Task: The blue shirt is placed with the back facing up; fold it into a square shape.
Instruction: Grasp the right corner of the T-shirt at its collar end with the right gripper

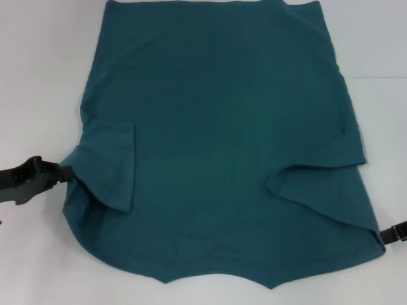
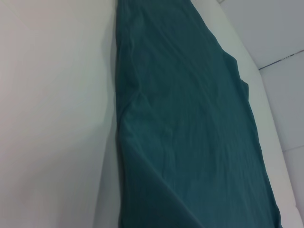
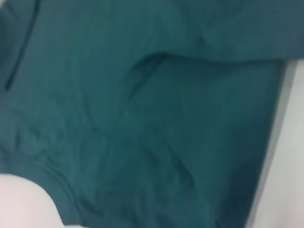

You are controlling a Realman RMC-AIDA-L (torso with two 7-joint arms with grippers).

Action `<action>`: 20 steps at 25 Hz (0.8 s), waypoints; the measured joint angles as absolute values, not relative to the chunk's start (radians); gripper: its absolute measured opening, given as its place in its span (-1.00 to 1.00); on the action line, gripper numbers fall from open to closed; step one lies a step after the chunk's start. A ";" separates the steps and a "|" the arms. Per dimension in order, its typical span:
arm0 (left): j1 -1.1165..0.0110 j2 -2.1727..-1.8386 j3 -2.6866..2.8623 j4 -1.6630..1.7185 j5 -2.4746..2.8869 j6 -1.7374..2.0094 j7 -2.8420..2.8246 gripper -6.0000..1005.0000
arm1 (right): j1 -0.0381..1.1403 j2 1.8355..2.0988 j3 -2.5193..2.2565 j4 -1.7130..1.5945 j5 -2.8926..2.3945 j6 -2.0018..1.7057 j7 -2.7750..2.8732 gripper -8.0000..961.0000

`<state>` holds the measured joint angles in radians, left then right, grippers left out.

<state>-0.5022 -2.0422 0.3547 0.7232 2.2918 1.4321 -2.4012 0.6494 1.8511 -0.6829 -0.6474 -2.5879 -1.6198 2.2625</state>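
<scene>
Shirt (image 1: 222, 127) flat on the white table (image 1: 38, 76), both sleeves already folded in over the back. Left gripper (image 1: 63, 173) at its left edge, right gripper (image 1: 386, 234) at the right edge; the left is pinching the cloth; can't tell if the right is. Next, probably folding the sides inward, evenly. No containers.

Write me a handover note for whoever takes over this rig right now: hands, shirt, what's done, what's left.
Left hand: at the shirt's left edge, by the folded-in sleeve; pinching the cloth.
Right hand: at the near right edge, mostly out of view; grip unclear.
Shirt: spread flat on the table.
Done: both sleeves folded in over the body.
Left: fold the body into a square.
</scene>
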 joint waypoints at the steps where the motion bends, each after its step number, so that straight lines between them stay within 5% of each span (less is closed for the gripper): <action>1: -0.502 -2.042 0.355 0.723 2.291 1.431 -2.401 -0.98 | 0.651 1.854 -0.690 -0.647 -2.593 -1.616 2.261 0.24; 20: -0.504 -2.042 0.356 0.721 2.293 1.415 -2.405 -0.98 | 0.679 1.886 -0.722 -0.649 -2.602 -1.571 2.248 0.34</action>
